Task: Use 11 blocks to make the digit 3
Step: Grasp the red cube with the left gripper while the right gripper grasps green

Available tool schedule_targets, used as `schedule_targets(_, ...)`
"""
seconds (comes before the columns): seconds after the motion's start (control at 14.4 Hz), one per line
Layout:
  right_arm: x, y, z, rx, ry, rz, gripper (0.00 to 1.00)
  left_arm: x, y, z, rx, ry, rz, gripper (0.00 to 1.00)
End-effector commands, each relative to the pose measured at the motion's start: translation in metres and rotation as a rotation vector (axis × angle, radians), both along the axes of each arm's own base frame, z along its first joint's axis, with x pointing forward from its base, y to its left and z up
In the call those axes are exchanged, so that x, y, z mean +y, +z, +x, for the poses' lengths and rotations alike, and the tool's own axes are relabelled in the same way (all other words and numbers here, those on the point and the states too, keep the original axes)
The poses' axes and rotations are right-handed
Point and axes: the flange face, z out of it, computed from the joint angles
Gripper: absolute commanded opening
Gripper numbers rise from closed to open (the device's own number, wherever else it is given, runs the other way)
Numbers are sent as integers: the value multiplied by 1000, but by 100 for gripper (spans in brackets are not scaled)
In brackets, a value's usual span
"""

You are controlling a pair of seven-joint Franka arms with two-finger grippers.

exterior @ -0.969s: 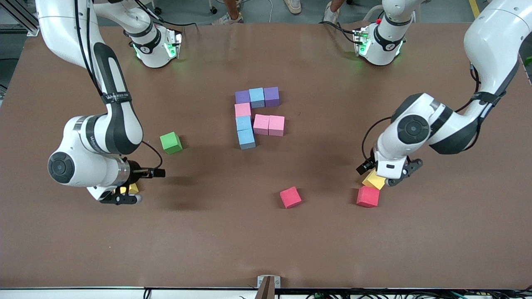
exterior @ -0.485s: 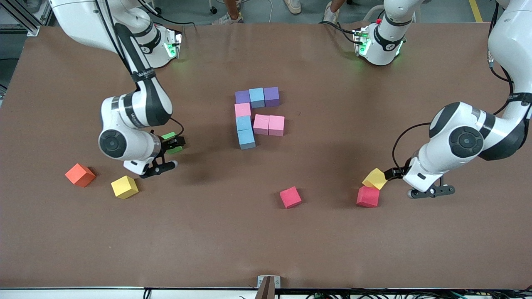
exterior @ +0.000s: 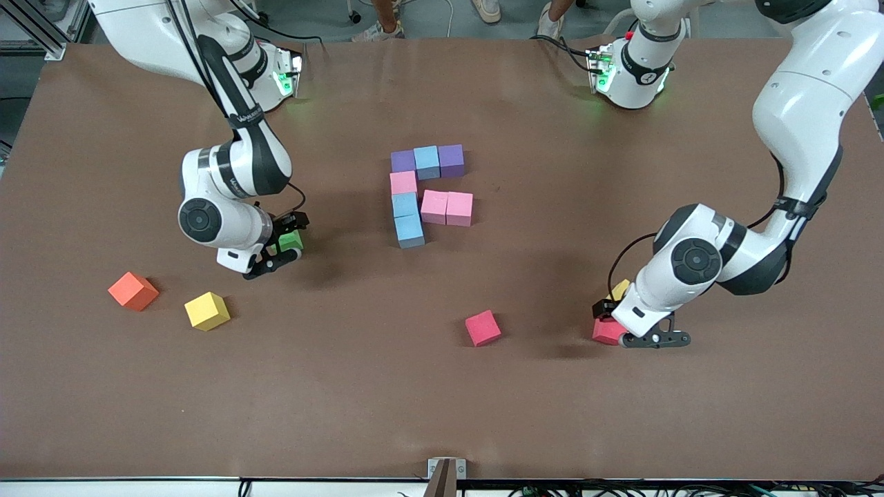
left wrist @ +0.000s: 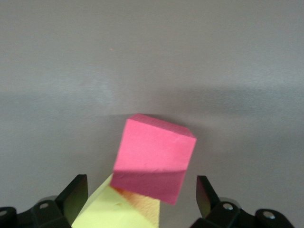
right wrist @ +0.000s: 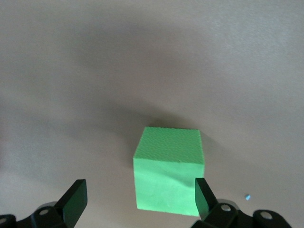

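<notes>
Partial digit 3 (exterior: pixel 428 193) at table centre — eight cubes joined, three left. Right gripper (exterior: pixel 282 243), fingers spread, straddles green cube (exterior: pixel 291 240) at its 9 o'clock; left gripper (exterior: pixel 618 330), also spread, brackets red cube (exterior: pixel 606 331) toward 4 o'clock — neither gripped.

A wide brown table (exterior: pixel 442 407) is seen under even light; grey floor (exterior: pixel 428 17) is glimpsed above it, where shoes (exterior: pixel 376 31) are planted.
</notes>
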Motion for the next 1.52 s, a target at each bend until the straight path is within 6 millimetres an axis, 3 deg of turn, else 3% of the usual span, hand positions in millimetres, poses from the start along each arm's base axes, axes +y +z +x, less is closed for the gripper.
schedule_targets(0.0, -9, 2, -12, -40, 52, 19, 100, 9, 0, 14, -41, 7, 0, 100)
schedule_targets(0.21, -30, 1, -6, -43, 83, 31, 100, 10, -13, 17, -84, -3, -1, 100)
schedule_targets(0.62, -30, 2, -3, -71, 108, 15, 100, -12, -23, 15, -112, 15, -33, 100)
schedule_targets(1.04, -28, -5, -7, -60, 111, 12, 100, 5, -25, 21, -136, 7, -26, 100)
schedule_targets(1.45, -27, -21, -13, -68, 109, 6, 100, 3, -6, 28, -181, 43, -60, 100)
